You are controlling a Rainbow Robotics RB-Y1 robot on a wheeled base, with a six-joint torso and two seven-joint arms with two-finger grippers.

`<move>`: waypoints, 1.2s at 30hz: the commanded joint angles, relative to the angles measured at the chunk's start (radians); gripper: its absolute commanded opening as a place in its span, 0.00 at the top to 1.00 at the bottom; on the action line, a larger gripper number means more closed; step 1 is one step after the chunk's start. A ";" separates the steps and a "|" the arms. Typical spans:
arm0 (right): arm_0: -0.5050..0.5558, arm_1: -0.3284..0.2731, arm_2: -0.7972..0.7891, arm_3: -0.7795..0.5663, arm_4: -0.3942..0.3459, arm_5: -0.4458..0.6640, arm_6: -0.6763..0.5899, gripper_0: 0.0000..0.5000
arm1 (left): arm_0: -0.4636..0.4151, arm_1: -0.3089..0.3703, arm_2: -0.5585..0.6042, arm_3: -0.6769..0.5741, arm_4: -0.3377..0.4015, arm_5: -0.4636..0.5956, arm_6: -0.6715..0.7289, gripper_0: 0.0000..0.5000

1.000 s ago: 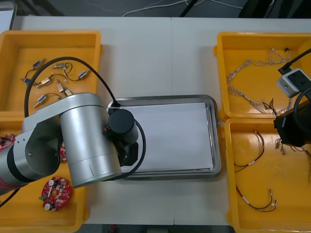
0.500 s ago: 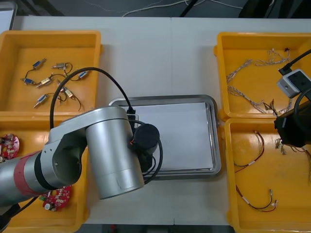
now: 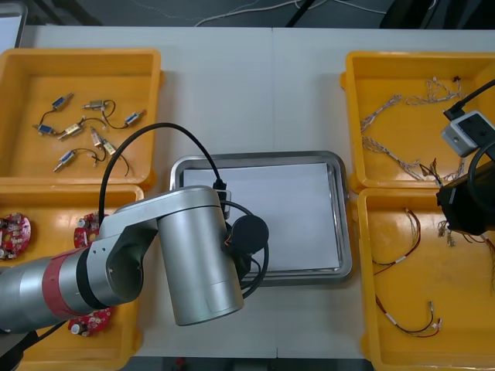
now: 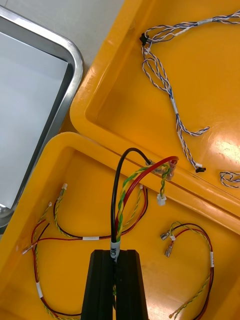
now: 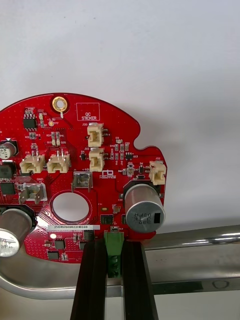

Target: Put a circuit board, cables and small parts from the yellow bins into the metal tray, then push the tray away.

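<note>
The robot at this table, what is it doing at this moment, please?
Both arms hold parts. The left gripper is shut on a round red circuit board, pinching a green connector at its edge, over the white inside of the metal tray, close to its rim. The right gripper is shut on a cable of black, red and yellow wires above a yellow bin on the robot's right, where more cables lie. Neither piece is released yet.

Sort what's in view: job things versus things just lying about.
Job: round red circuit board in the left pincer; red and yellow cable in the right pincer; metal tray, white inside; small metal parts; yellow bins.
Lying about: white cord beyond the table's far edge.
</note>
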 commanded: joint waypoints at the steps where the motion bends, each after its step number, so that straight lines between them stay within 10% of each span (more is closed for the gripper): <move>1: 0.014 -0.031 -0.029 -0.032 0.004 0.003 -0.054 1.00 | -0.004 -0.028 -0.011 0.001 0.012 -0.009 -0.006 1.00; 22: 0.014 -0.036 -0.029 -0.034 -0.009 0.003 -0.051 1.00 | -0.003 -0.037 -0.019 0.078 0.035 -0.059 -0.020 1.00; 24: 0.014 -0.036 -0.029 -0.034 -0.012 0.003 -0.051 1.00 | -0.003 -0.035 -0.021 0.077 0.035 -0.059 -0.020 0.83; 25: 0.014 -0.036 -0.029 -0.032 -0.014 0.003 -0.051 1.00 | -0.003 -0.037 -0.024 0.078 0.035 -0.062 -0.020 0.47; 26: 0.014 -0.036 -0.029 -0.034 -0.014 0.003 -0.051 1.00 | -0.001 -0.035 -0.022 0.078 0.035 -0.063 -0.017 0.34; 31: 0.014 -0.034 -0.029 -0.034 -0.022 0.003 -0.048 1.00 | -0.001 -0.035 -0.024 0.077 0.035 -0.063 -0.016 0.03; 36: 0.011 -0.037 -0.027 -0.034 -0.031 0.003 -0.040 1.00 | -0.003 -0.028 -0.016 0.067 0.020 -0.063 -0.022 0.00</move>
